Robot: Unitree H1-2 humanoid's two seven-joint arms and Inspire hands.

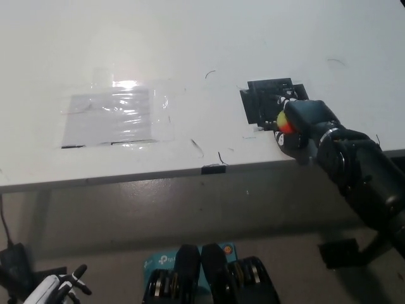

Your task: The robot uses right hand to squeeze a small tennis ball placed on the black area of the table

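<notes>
My black right hand (300,123) is closed around the small tennis ball (283,121), of which only a yellow and orange patch shows at the hand's left side. The hand sits at the lower right edge of the black area (262,100) on the white table (190,50); most of that patch lies bare to its upper left. The black forearm runs off toward the bottom right. My white left hand (60,288) rests low at the bottom left, below the table, fingers spread.
A clear plastic sheet (114,117) is taped to the table at the left. A small black clip (214,169) sits on the front table edge. Dark scuff marks dot the tabletop.
</notes>
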